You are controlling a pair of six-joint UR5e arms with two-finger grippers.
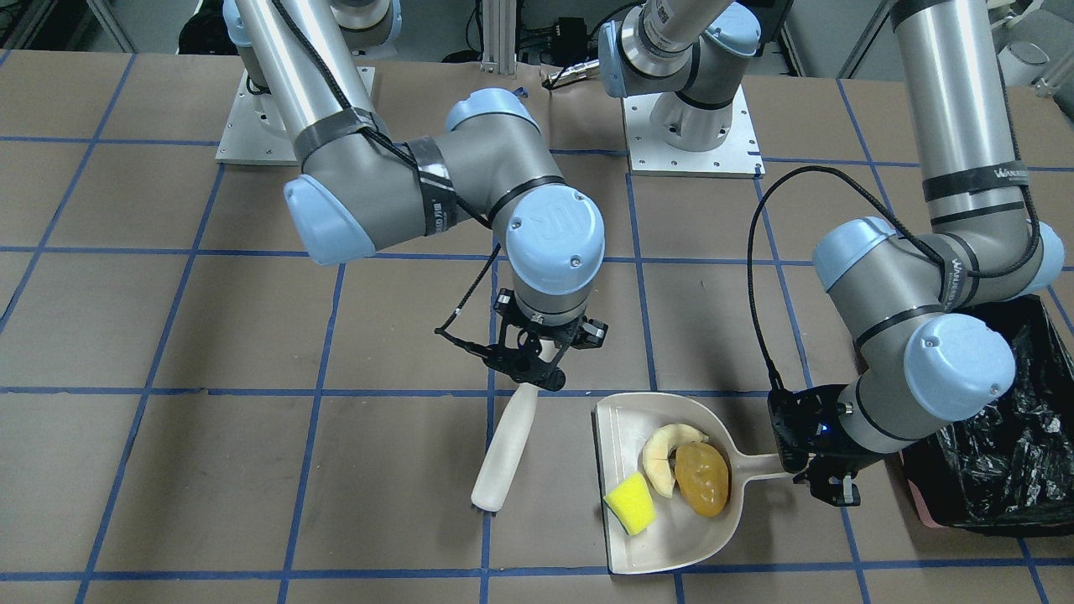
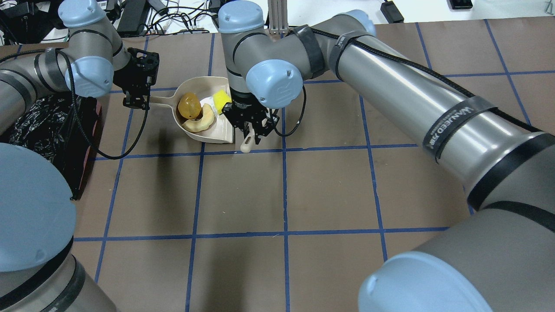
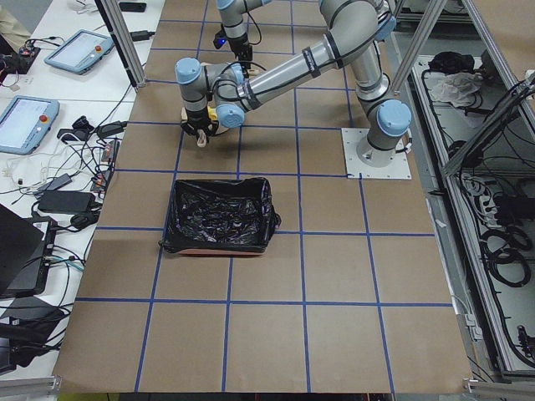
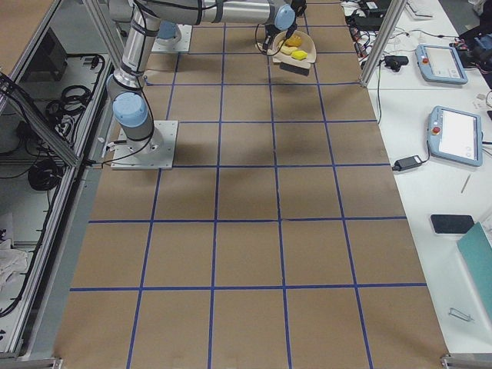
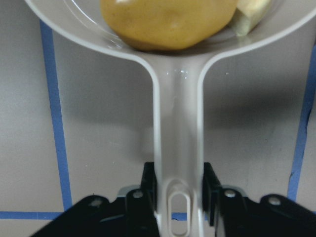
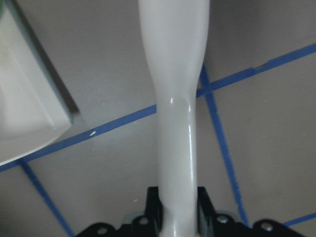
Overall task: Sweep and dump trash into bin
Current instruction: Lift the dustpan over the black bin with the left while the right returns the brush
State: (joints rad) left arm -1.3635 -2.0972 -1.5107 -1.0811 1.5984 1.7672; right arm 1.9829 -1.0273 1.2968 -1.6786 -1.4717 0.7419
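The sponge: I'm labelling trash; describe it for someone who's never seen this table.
In the cream dustpan held by the left gripper, the sponge lies nearest the open lip. Unlike the pale curved slice and brownish lump beside it, it is a bright yellow block.

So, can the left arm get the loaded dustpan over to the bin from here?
Probably yes. The left gripper is shut on the dustpan handle, the bin sits right beside that arm, and nothing lies between them. The brush is on the pan's far side.
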